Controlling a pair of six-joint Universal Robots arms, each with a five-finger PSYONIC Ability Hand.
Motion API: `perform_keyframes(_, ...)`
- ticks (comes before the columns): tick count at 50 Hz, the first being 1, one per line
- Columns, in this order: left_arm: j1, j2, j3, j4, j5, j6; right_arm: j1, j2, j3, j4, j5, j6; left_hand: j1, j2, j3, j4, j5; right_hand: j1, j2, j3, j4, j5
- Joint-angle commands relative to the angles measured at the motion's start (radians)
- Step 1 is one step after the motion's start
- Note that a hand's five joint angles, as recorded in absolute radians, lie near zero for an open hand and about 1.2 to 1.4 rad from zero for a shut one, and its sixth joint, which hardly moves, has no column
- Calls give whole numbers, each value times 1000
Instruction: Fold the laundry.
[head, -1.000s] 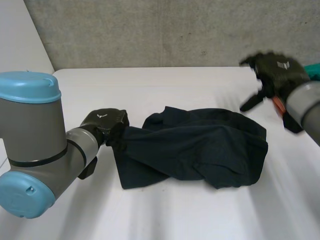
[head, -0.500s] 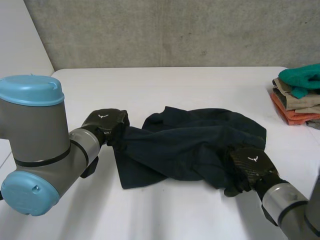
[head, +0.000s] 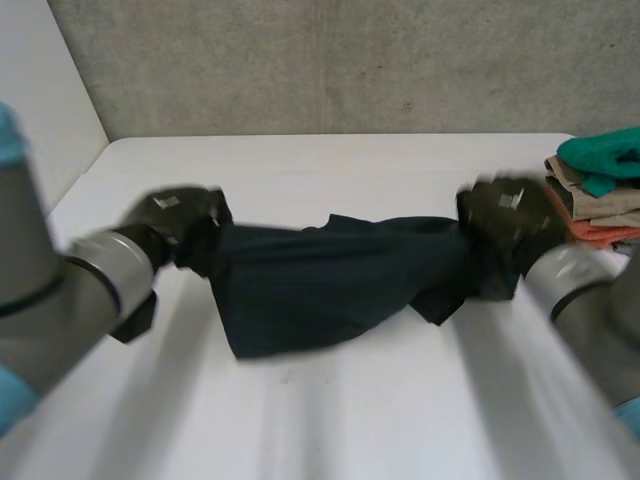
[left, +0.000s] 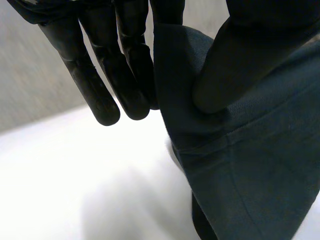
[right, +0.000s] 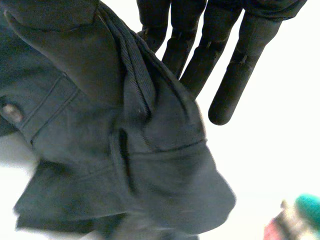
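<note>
Hung dark navy garment (head: 320, 290), woven twill with stitched seams, stretched over the white table (head: 330, 420). Was pinched at one end by left hand (head: 170, 215), thumb against fingers; bunched at the other, clamped in right hand (head: 505, 215).

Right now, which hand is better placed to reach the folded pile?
Right. The right hand pinches one end of the garment just beside the pile; the left hand holds the far end.

White surface (head: 330, 170), matte. Grey concrete wall (head: 350, 60) behind the surface's far edge. Stack of folded clothes (head: 598, 195) at the surface's right edge, teal piece on top.
</note>
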Motion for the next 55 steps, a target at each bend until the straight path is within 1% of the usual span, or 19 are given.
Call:
perform_keyframes(1, 34, 248, 45, -31, 21, 8, -62, -114, -407, 491, -151, -169, 238, 198, 206, 195, 211, 277, 219, 207, 200, 231)
perform_keyframes(5, 41, 312, 76, -68, 29, 22, -90, -43, -613, 689, -229, -203, 238, 198, 206, 195, 211, 277, 219, 207, 200, 231)
perform_keyframes(8, 43, 303, 86, -94, 24, 37, -73, 16, -701, 742, -251, -224, 238, 198, 206, 195, 211, 277, 219, 207, 200, 231)
perform_keyframes(15, 34, 125, 82, -109, -26, 106, 4, 211, -755, 759, -185, -342, 238, 198, 206, 195, 211, 277, 219, 207, 200, 231)
perform_keyframes(20, 41, -50, 128, -59, -60, 133, 59, 344, -743, 675, -112, -410, 238, 198, 206, 195, 211, 277, 219, 207, 200, 231)
perform_keyframes(21, 44, -106, 165, -15, -60, 131, 80, 387, -753, 611, -71, -405, 238, 198, 206, 195, 211, 277, 219, 207, 200, 231)
perform_keyframes(24, 55, -167, 226, 74, -46, 125, 108, 438, -792, 460, 3, -385, 238, 198, 206, 195, 211, 277, 219, 207, 200, 231)
perform_keyframes(25, 67, -193, 277, 149, -37, 122, 120, 458, -821, 325, 52, -367, 238, 198, 206, 195, 211, 277, 219, 207, 200, 231)
perform_keyframes(27, 81, -207, 325, 232, -26, 114, 129, 463, -847, 172, 95, -345, 238, 198, 206, 195, 211, 277, 219, 207, 200, 231)
perform_keyframes(28, 92, -204, 364, 319, -19, 99, 134, 459, -859, -2, 127, -329, 238, 198, 206, 195, 211, 277, 219, 207, 200, 231)
perform_keyframes(30, 103, -194, 397, 415, -10, 73, 136, 444, -859, -188, 138, -309, 238, 198, 206, 195, 211, 277, 219, 207, 200, 231)
perform_keyframes(31, 109, -187, 409, 462, -5, 59, 134, 435, -855, -280, 137, -299, 238, 198, 206, 195, 211, 277, 219, 207, 200, 231)
perform_keyframes(32, 115, -167, 426, 549, 1, 29, 137, 417, -837, -448, 129, -280, 238, 198, 206, 195, 211, 277, 219, 207, 200, 231)
perform_keyframes(36, 118, -121, 434, 667, 21, -8, 140, 394, -786, -699, 59, -237, 238, 198, 206, 195, 211, 277, 219, 207, 200, 231)
perform_keyframes(39, 117, -101, 420, 638, 55, -5, 145, 401, -781, -675, 8, -210, 238, 198, 206, 195, 211, 277, 219, 207, 200, 231)
perform_keyframes(40, 115, -92, 403, 607, 85, -2, 148, 407, -777, -642, -30, -186, 238, 198, 206, 195, 211, 277, 219, 207, 200, 231)
perform_keyframes(44, 123, -67, 318, 538, 122, 4, 131, 432, -757, -554, -91, -135, 238, 198, 206, 195, 211, 277, 219, 207, 200, 231)
perform_keyframes(51, 137, -43, 75, 512, 79, 14, 84, 479, -676, -454, -141, -108, 238, 198, 206, 195, 211, 277, 219, 207, 200, 231)
perform_keyframes(55, 111, -72, -72, 504, 78, 54, 62, 516, -552, -393, -231, -115, 238, 198, 206, 195, 211, 277, 219, 207, 200, 231)
